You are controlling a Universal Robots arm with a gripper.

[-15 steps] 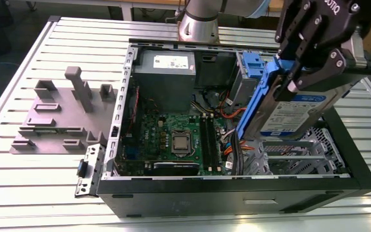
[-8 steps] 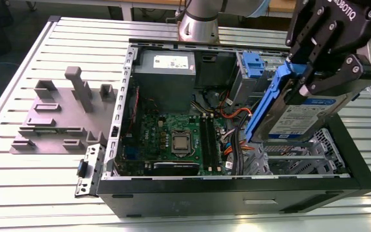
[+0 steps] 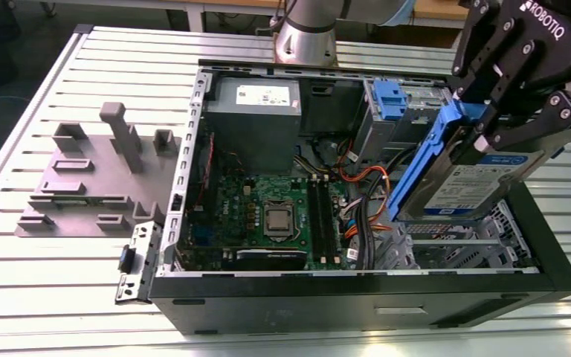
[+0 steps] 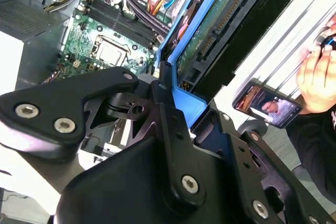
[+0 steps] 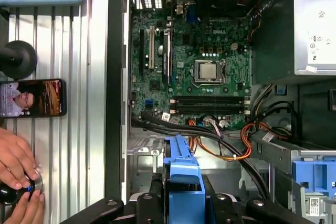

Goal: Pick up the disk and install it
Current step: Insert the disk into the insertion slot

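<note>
The disk (image 3: pixel 476 183) hangs tilted on edge above the right end of the open computer case (image 3: pixel 365 290), its white-and-blue label facing the exterior view and its blue carrier rail (image 3: pixel 427 160) on the side toward the motherboard. My black gripper (image 3: pixel 494 125) is shut on the disk's upper part. In the second wrist view the fingers (image 4: pixel 113 85) clamp the blue carrier (image 4: pixel 181 100), and the disk's green circuit-board underside (image 4: pixel 220 19) shows beyond them. The first wrist view has the blue carrier (image 5: pixel 181 174) sticking out between the gripper's links (image 5: pixel 181 205) over the case.
Below the disk lies a metal drive cage (image 3: pixel 464 239). The case also holds the motherboard (image 3: pixel 265 216), a grey power supply (image 3: pixel 256 111), orange cables (image 3: pixel 365 178) and a blue latch (image 3: pixel 389 100). A grey fixture (image 3: pixel 92 178) stands on the slatted table. A person's hand (image 5: pixel 16 158) and a phone (image 5: pixel 32 98) are beside the case.
</note>
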